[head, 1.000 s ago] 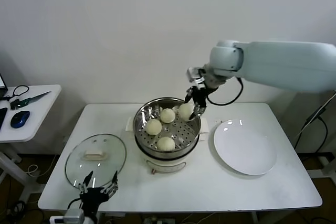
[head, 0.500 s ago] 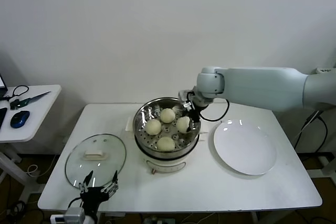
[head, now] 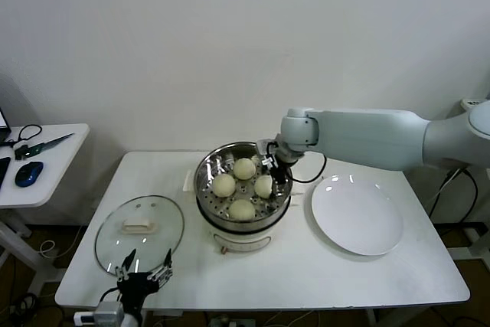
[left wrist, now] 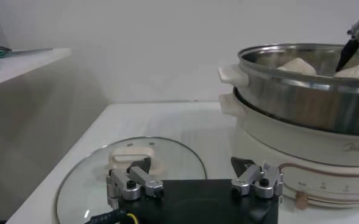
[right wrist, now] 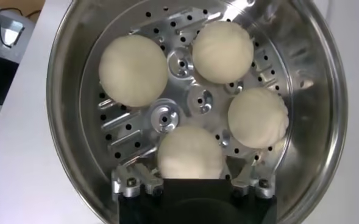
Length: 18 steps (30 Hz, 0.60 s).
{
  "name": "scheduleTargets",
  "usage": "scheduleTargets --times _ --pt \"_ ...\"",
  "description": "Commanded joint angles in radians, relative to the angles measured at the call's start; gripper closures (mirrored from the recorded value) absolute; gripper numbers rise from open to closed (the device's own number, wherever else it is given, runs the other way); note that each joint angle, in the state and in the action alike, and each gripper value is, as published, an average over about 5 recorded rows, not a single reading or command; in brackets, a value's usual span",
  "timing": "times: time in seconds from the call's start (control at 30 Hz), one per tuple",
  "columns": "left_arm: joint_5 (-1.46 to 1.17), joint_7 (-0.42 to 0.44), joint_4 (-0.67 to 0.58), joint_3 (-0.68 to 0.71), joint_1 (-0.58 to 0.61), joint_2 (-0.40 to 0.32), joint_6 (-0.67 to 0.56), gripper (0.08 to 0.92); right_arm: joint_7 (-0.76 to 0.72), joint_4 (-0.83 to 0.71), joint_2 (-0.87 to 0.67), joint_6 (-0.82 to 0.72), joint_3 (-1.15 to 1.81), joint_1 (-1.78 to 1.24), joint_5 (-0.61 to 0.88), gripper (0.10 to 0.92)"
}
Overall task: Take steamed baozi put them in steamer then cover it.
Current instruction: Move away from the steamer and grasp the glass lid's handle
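Four small, smooth, cream-white round baozi (head: 243,186) sit on the perforated floor of the round shiny stainless-steel steamer basket (head: 204,189), which rests on a cream-white electric pot base (head: 243,238) at the middle of the white worktop (head: 306,273). One bun lies at the far side, one at the left, one at the near side and one at the right. The right claw (head: 269,177) reaches down into the basket from the right, its dark fingers set on either side of the right-hand bun (head: 263,186). In the right wrist view that bun (right wrist: 190,153) sits between the two metal fingertips (right wrist: 128,182), which are spread as wide as the bun; whether they press on it or stand just clear cannot be told. The other three buns (right wrist: 134,70) lie farther out on the same floor.

The round clear glass lid with a metal rim and a flat cream-white handle (head: 139,233) lies flat on the worktop to the left of the steamer, apart from it. The left claw (head: 141,281) hangs at the near edge of the worktop just in front of the lid, its fingers spread and holding nothing; the left wrist view shows the lid (left wrist: 130,173) just beyond its fingertips (left wrist: 128,184). A flat round white plate (head: 357,217) lies to the right of the steamer. A small white side table (head: 38,162) stands at the far left.
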Motion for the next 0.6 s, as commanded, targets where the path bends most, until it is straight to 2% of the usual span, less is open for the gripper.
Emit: scheduleTargets --times 0.03,0.17,0.3,0.43,0.6 --pt "-0.008 -0.001 -0.008 -0.003 -0.001 -0.003 0.051 0.177 -0.055 0.0 -0.059 0.057 0.051 0.066 0.099 0.209" --pt "-0.016 -0.003 -0.014 -0.007 -0.006 -0.005 0.071 0.177 -0.017 0.018 -0.155 0.052 0.118 0.118 0.19 0.203" --pt "-0.015 -0.005 -0.014 -0.006 -0.011 -0.002 0.044 0.177 0.25 0.053 -0.288 0.023 0.353 0.007 0.268 0.202" --pt "-0.02 -0.029 -0.017 -0.004 -0.024 0.01 0.027 0.177 0.49 0.087 -0.425 0.033 0.59 -0.168 0.223 0.203" --pt "-0.036 -0.059 -0.019 -0.011 -0.053 0.027 0.026 0.177 0.613 0.187 -0.613 0.049 0.972 -0.501 0.154 0.203"
